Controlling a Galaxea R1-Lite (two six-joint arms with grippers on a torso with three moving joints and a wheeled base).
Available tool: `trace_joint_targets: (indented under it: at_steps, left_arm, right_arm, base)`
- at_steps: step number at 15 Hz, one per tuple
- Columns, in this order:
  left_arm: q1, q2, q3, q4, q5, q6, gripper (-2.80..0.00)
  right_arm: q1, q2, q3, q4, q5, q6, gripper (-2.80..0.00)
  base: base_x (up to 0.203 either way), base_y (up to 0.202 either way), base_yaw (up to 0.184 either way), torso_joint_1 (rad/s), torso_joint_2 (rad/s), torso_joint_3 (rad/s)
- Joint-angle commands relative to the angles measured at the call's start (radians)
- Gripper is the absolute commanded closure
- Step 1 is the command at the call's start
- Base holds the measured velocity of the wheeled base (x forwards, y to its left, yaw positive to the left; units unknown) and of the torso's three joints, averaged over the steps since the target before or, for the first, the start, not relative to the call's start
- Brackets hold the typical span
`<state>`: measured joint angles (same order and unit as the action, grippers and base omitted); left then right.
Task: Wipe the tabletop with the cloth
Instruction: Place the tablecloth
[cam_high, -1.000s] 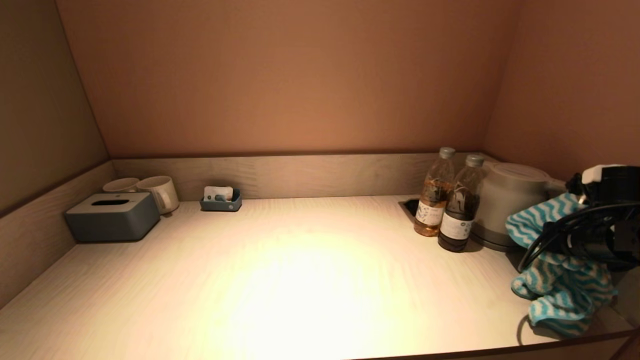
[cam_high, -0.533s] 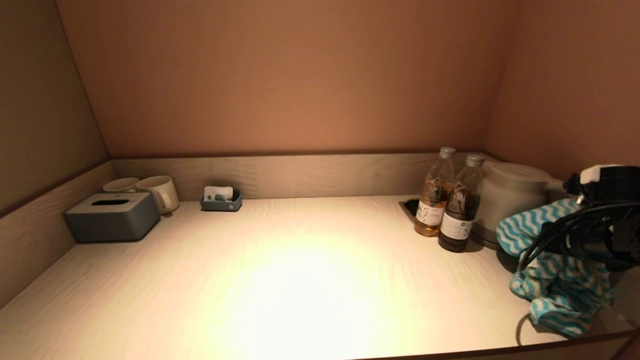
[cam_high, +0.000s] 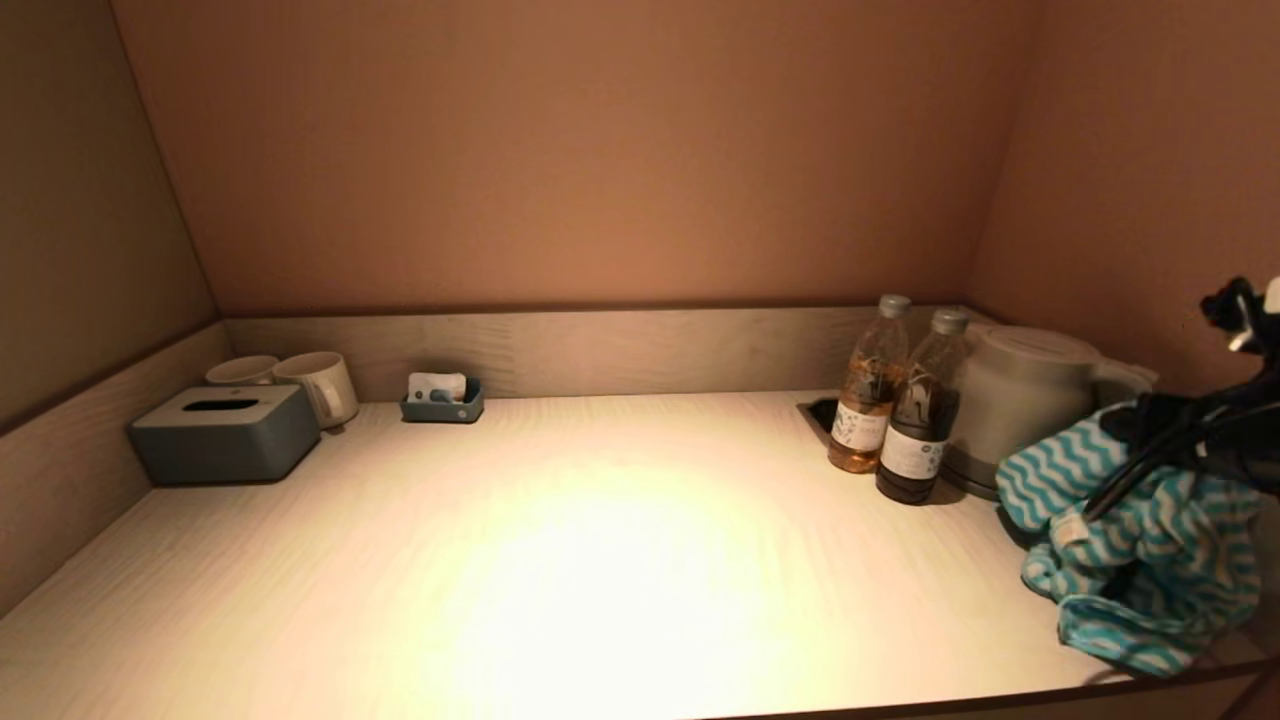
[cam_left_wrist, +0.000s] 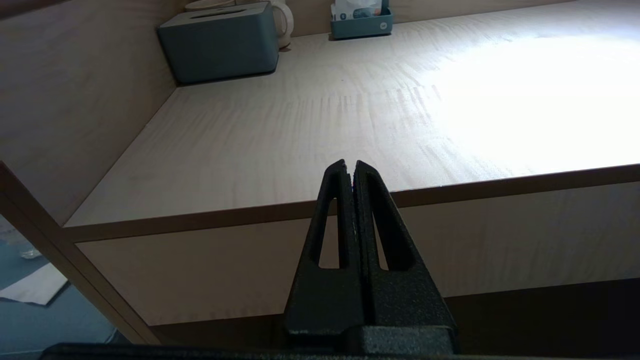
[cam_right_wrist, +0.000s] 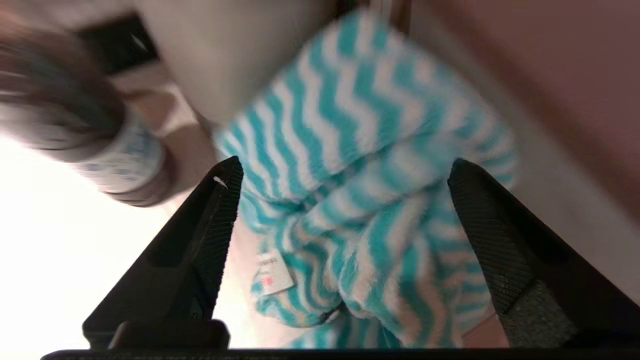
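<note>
The cloth (cam_high: 1130, 540), turquoise and white zigzag terry with a small white tag, lies heaped at the right front corner of the pale wood-grain tabletop (cam_high: 600, 560), its far end against the kettle. My right gripper (cam_right_wrist: 345, 164) hangs just above the cloth (cam_right_wrist: 350, 125), open wide, with the fingers (cam_right_wrist: 220, 210) apart on either side of the heap and gripping nothing. In the head view that arm's dark gripper, wrist and cables (cam_high: 1200, 440) show at the right edge. My left gripper (cam_left_wrist: 350, 162) is shut and empty, parked low in front of the tabletop (cam_left_wrist: 300, 125).
A pale kettle (cam_high: 1020, 400) and two bottles (cam_high: 868, 400) (cam_high: 918, 420) stand close behind the cloth, beside a dark recess (cam_high: 822, 410). At the far left are a grey tissue box (cam_high: 225, 432), two mugs (cam_high: 320, 385) and a small tray (cam_high: 442, 400). Walls enclose three sides.
My right gripper has opened and let go of the cloth, and the wrist has lifted up and to the right. The cloth has settled into a lower, wider heap.
</note>
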<state>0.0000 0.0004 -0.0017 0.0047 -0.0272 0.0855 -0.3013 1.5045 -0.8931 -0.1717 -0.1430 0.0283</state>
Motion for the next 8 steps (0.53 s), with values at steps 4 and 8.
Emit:
trace_joint_targets:
  at_steps: [4,8]
  left_arm:
    - [0.0,0.0,0.0,0.0,0.0,0.0,0.0]
    - [0.0,0.0,0.002,0.0,0.0,0.0,0.0]
  right_arm:
    - [0.05,-0.228,0.052,0.008,0.046,-0.08,-2.8]
    - [0.071,-0.317,0.098,0.006,0.1,-0.113,-2.8]
  base:
    - [0.0,0.0,0.0,0.0,0.0,0.0]
    - [0.0,0.0,0.0,0.0,0.0,0.0]
